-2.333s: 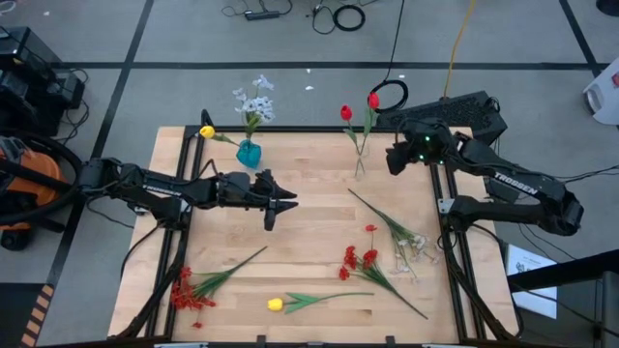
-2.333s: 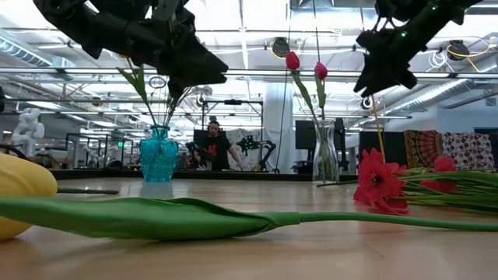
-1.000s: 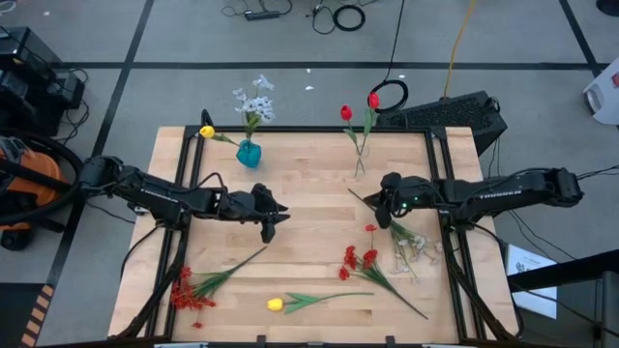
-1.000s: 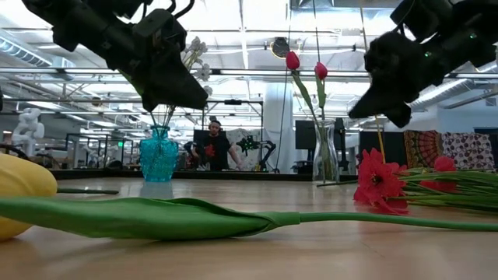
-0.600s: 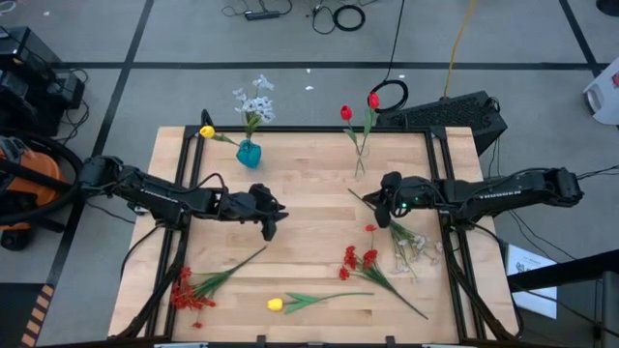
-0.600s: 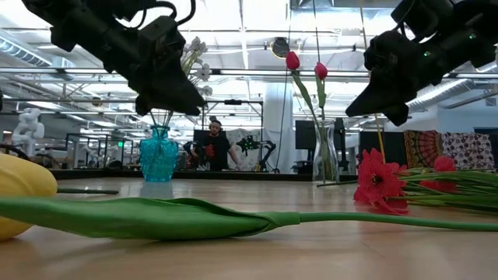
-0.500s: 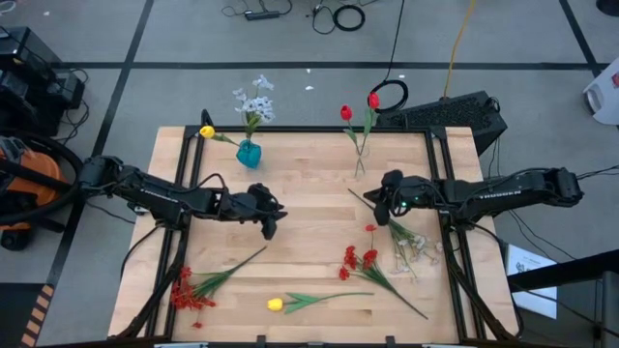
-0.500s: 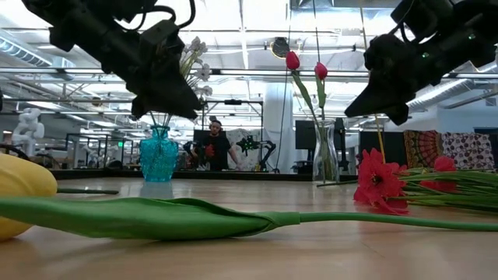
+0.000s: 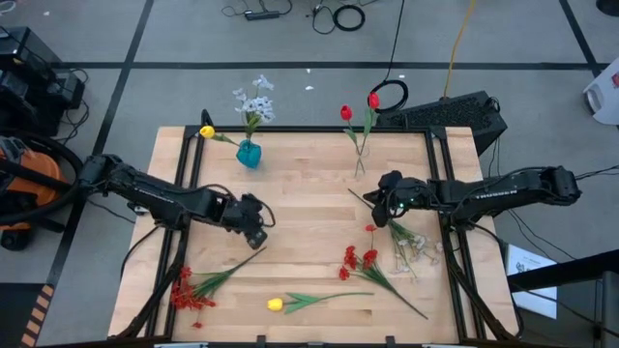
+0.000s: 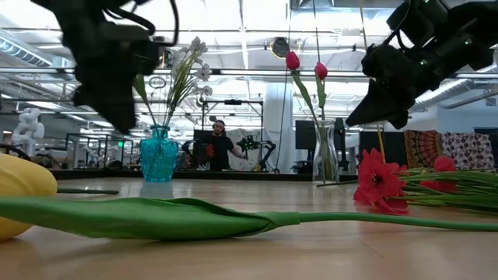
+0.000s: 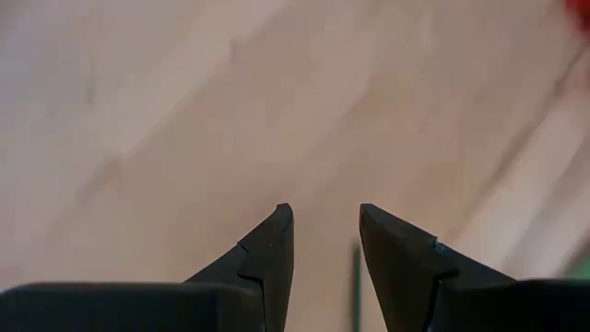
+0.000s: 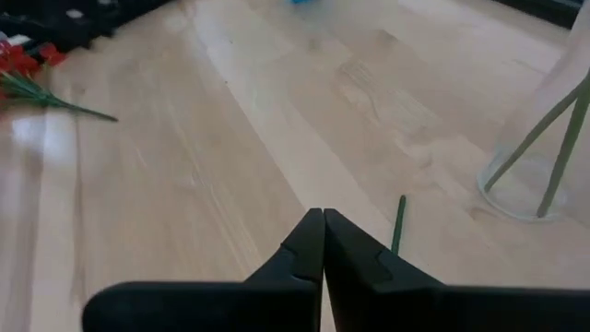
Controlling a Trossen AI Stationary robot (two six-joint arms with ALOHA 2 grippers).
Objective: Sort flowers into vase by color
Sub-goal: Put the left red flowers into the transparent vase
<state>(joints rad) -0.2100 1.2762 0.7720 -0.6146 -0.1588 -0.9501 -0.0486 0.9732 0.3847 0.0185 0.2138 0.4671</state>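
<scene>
Fingers of the left gripper [image 11: 323,242] stand slightly apart, empty, above bare table [image 9: 309,174]; right gripper [image 12: 323,242] pressed together near a loose stem [image 12: 397,224]. You lower onto the red flower's [image 9: 191,290] stem squarely, fingers straddling it before closing.

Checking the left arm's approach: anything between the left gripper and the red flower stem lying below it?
Nothing visible. The left gripper hangs open over bare table; the red flower stem tip lies just toward the front edge, with only wood between.
</scene>
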